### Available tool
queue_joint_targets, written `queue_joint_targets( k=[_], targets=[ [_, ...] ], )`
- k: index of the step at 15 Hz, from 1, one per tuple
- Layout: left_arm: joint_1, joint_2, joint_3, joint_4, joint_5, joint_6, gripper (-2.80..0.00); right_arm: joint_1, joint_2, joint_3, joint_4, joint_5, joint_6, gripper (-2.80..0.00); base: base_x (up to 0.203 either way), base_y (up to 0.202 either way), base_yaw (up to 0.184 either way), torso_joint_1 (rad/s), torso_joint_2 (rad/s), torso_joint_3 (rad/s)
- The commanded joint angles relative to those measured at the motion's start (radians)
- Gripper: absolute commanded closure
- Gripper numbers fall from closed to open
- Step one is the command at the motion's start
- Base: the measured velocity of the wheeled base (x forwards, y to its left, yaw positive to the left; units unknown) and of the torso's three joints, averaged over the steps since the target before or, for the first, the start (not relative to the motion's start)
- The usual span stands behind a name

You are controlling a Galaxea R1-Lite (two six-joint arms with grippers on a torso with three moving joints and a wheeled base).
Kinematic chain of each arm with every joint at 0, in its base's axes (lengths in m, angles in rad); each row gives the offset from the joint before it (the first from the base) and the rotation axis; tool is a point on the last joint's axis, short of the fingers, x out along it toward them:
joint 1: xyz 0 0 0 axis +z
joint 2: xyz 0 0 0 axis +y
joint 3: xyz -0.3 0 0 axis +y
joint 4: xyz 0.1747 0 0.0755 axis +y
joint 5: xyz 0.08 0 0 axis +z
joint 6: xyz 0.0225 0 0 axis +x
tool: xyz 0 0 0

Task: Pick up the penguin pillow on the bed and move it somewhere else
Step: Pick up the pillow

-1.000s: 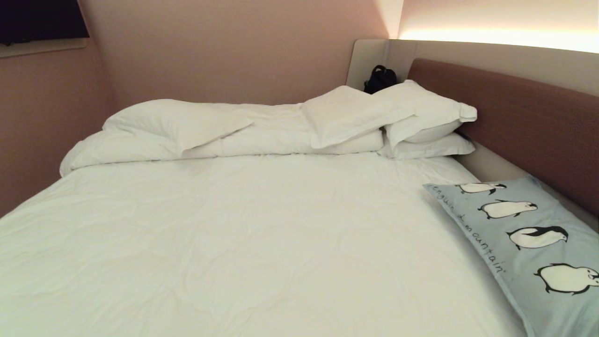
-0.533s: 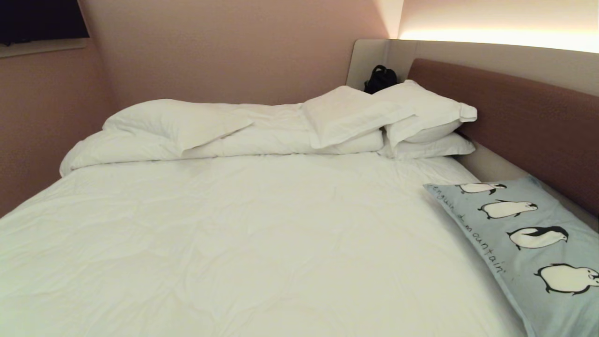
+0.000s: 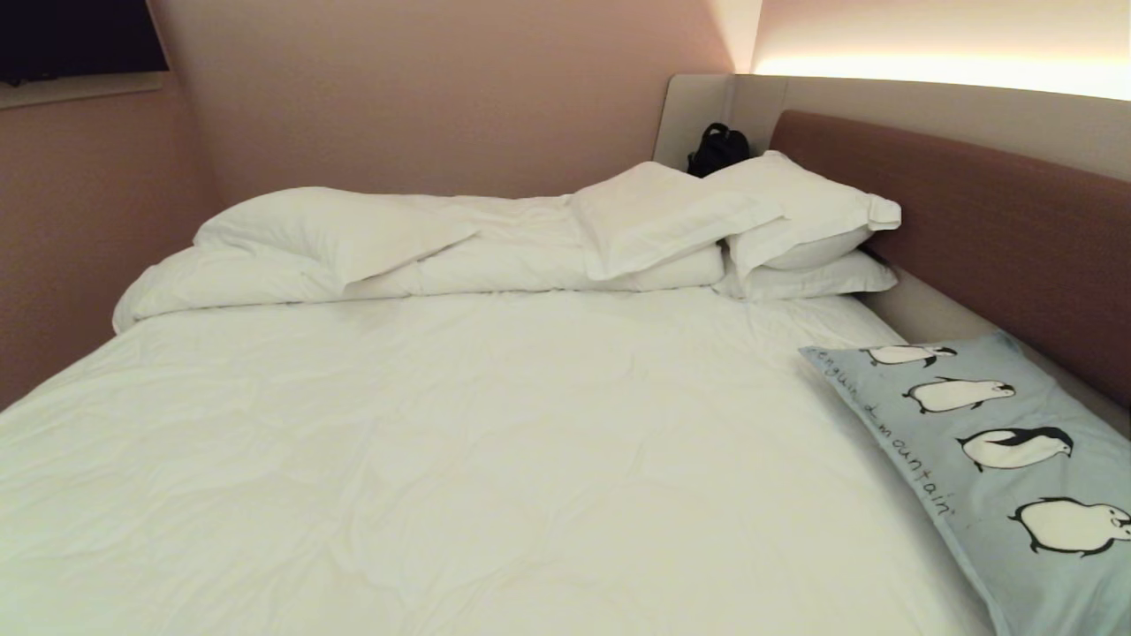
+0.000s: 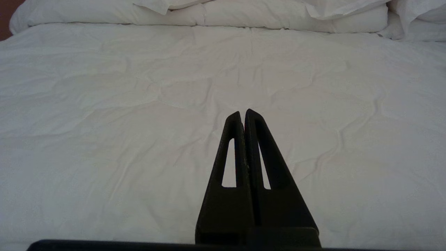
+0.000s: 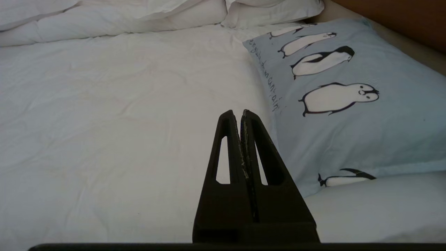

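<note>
While the penguin pillow lies flat at the right edge of the bed, close along the brown headboard, neither arm shows in the head view. Its row of penguins and the handwritten text face up, and nothing touches it.

From the right wrist view, the right gripper hangs above the white duvet, just beside the pillow's near long edge and apart from it, fingers pressed together and holding nothing. From the left wrist view, the left gripper hovers over the bare middle of the duvet, its fingers likewise closed on nothing, well apart from the pillow.

At the far side of the bed a folded duvet roll carries white pillows, two more stacked in the corner by the headboard. A black bag sits behind them against the beige panel
</note>
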Motion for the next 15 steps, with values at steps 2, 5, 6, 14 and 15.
queue_joint_targets(
  k=[2, 5, 6, 14, 15],
  targets=[
    [0.002, 0.000, 0.000, -0.001, 0.001, -0.001, 0.00, 0.000, 0.000, 0.039, -0.013, 0.020, -0.002, 0.00, 0.000, 0.000, 0.000, 0.000, 0.00, 0.000],
    [0.000, 0.000, 0.000, -0.001, 0.001, -0.001, 0.00, 0.001, 0.000, 0.039, -0.012, 0.022, 0.013, 0.00, 0.000, 0.000, 0.000, 0.000, 0.00, 0.000],
    [0.000, 0.000, 0.000, -0.001, 0.001, -0.001, 0.00, 0.000, 0.000, 0.039, -0.012, 0.021, 0.014, 0.00, 0.000, 0.000, 0.000, 0.000, 0.00, 0.000],
    [0.000, 0.000, 0.000, -0.001, 0.001, -0.001, 0.00, 0.000, 0.000, 0.039, -0.012, 0.021, 0.014, 0.00, 0.000, 0.000, 0.000, 0.000, 0.00, 0.000],
    [0.000, 0.000, 0.000, -0.001, 0.001, -0.001, 0.00, 0.000, 0.000, 0.039, -0.012, 0.021, 0.014, 0.00, 0.000, 0.000, 0.000, 0.000, 0.00, 0.000]
  ],
)
